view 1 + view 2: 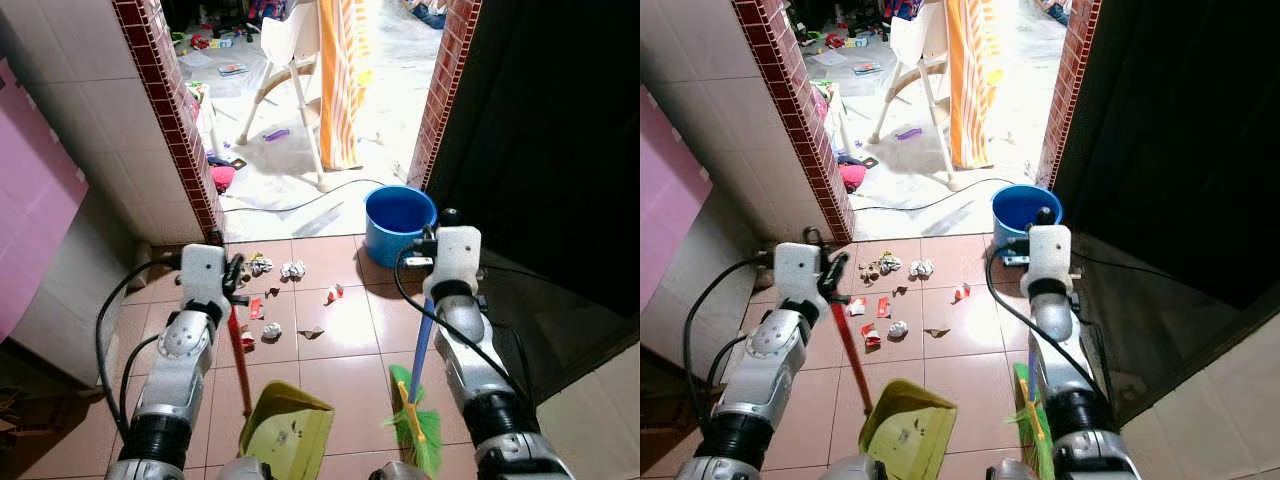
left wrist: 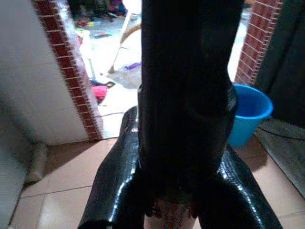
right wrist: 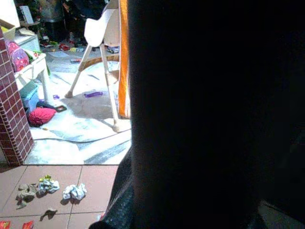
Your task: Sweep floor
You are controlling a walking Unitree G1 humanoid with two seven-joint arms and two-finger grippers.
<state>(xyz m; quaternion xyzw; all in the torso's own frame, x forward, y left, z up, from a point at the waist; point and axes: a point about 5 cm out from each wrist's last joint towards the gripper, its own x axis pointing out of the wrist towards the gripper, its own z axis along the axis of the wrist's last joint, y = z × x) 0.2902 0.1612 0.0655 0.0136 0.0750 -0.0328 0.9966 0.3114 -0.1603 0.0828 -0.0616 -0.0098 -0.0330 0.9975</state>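
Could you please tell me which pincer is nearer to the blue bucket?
The right. The right pincer is right beside the blue bucket, holding the broom handle. The left pincer, on the dustpan handle, is well off to the bucket's left.

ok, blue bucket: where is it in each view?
Left eye: blue bucket right of centre, at the doorway.
Right eye: bucket same place, behind the right arm.
Left wrist: bucket beside the dark gripper.
Right wrist: not visible.
Shared landmark: white chair.
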